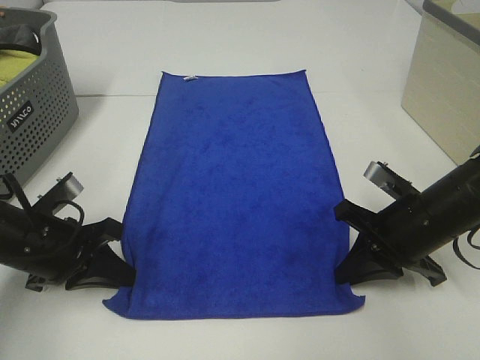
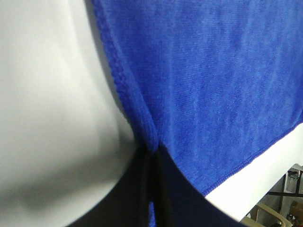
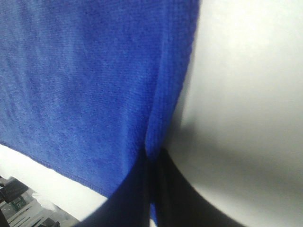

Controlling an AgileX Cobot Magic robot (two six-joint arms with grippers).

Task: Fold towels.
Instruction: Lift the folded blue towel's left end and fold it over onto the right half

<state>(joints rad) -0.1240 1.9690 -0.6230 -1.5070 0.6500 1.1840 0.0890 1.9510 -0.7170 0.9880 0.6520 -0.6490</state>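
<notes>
table [image 1: 240, 45]: we see a white top filling the frame.
towel [image 1: 236, 202]: royal-blue, spread flat at centre, short edges toward the top and bottom of the frame.
tag [image 1: 191, 77]: white, on the upper short edge.
basket [image 1: 37, 112]: grey, perforated; we find it upper left.
box [image 1: 442, 90]: beige, upper right.

The left arm [image 1: 34, 240] and right arm [image 1: 442, 199] are matte black, with thick rounded housings that narrow to flat, wedge-shaped black fingers [image 1: 97, 276]. A small grey metal block [image 1: 64, 187] sits on a bracket at each wrist, and thin black cables [image 1: 16, 196] loop loosely beside both housings.
</notes>
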